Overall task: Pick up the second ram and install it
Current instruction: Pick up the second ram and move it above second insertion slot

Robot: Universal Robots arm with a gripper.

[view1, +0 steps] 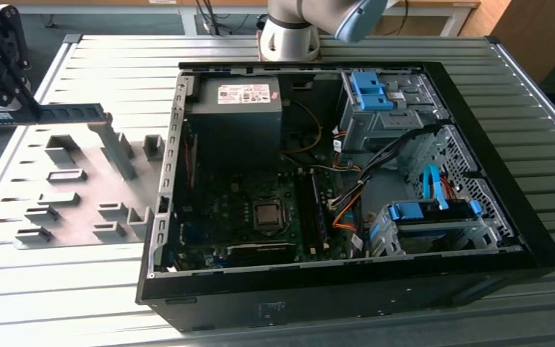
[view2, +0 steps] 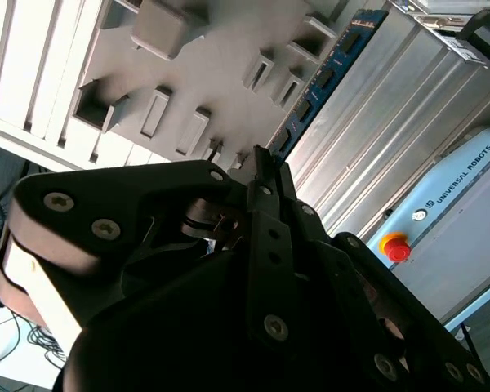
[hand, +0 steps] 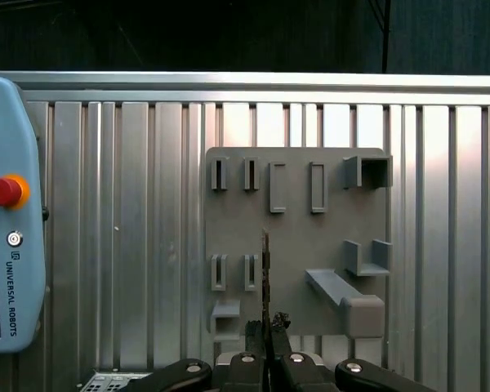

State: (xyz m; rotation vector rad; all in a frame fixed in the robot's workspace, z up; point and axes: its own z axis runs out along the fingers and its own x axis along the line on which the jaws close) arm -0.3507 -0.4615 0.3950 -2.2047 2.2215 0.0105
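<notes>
The second ram (view1: 66, 113), a thin blue-green stick, hangs level in the air at the exterior view's left. It is above the far edge of the grey holder plate (view1: 75, 188). My black gripper (view1: 12, 108) is shut on the middle of it. In the second wrist view the ram (view2: 331, 77) runs away from the fingertips (view2: 265, 167) over the plate (view2: 212, 65). The first wrist view has the ram (hand: 266, 269) edge-on, clamped in the gripper (hand: 267, 325) above the plate (hand: 298, 229). The long black memory slots (view1: 308, 210) lie on the motherboard inside the open computer case (view1: 519, 217).
The holder plate carries several raised grey blocks (view1: 61, 148). The case has tall black walls, a power supply (view1: 239, 108), blue drive brackets (view1: 369, 90) and loose cables (view1: 355, 195). A pale blue teach pendant (hand: 8, 245) with a red button lies on the ribbed metal table (view1: 56, 303).
</notes>
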